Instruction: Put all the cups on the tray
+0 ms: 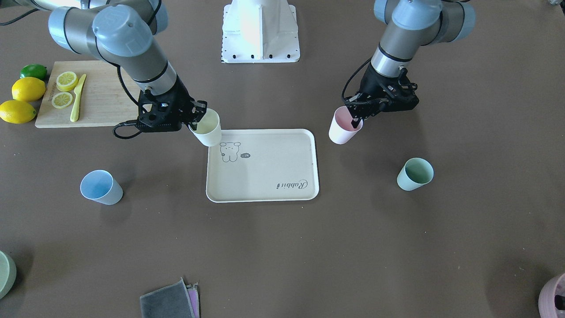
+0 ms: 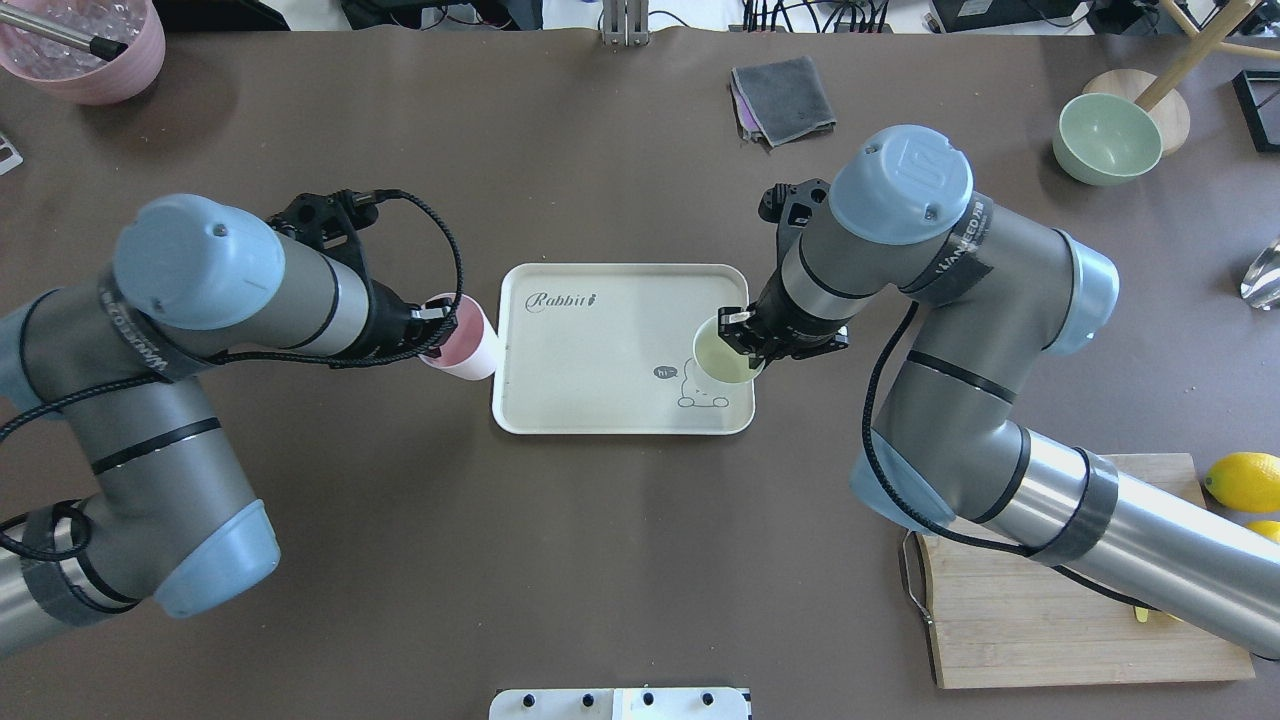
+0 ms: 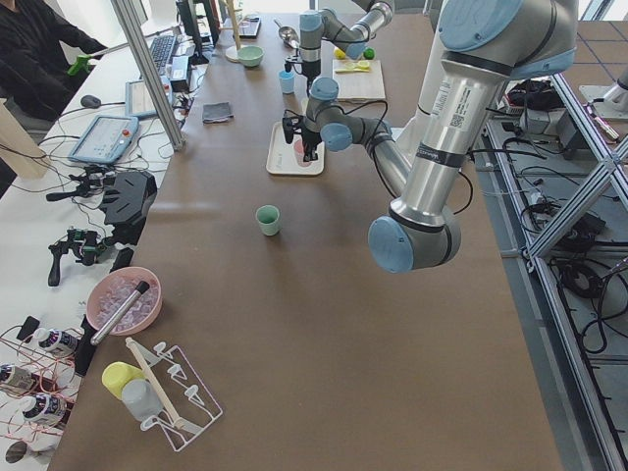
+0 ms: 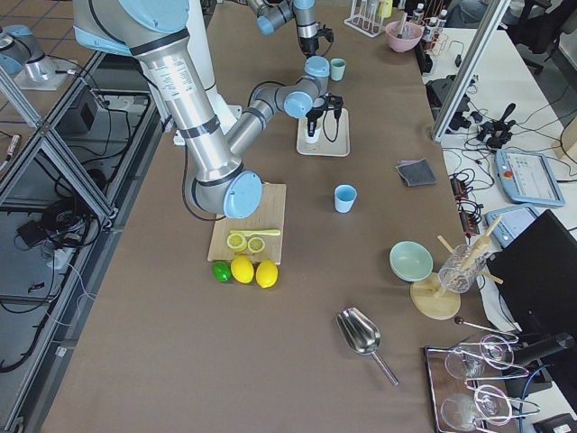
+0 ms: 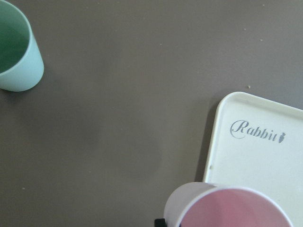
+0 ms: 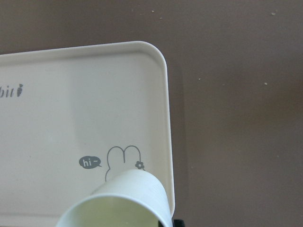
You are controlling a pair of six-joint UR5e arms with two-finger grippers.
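Pinching the yellow cup [image 2: 722, 358] by its rim, one finger inside and one outside, the right gripper [image 2: 739, 332] is seen at the lower right corner of the tray [image 2: 600, 345] in the overhead view, over the rabbit drawing. The cup is carried mouth up, and whether its base touches the tray floor cannot be told. The pink cup [image 2: 462, 340] is gripped the same way, across its rim, by the left gripper [image 2: 435, 327]. It is held mouth up just outside the tray's left short edge in that view, at the end bearing the "Rabbit" script.

The coming move is judged to turn on this: the tray lies to the right of the pink cup in the overhead frame, so a short sideways carry over the raised rim is called for. The yellow cup needs only to be lowered and let go. The tray's long axis runs left to right across the frame, so it is approached by each arm from a short end.

Four cups are counted: two held and two standing on the table. In the front-facing view the mint green cup [image 1: 414, 174] stands to the right of the tray, nearer the left arm. The blue cup [image 1: 101, 187] stands at the lower left, nearer the right arm. One tray is counted, and no cup is seen released on it
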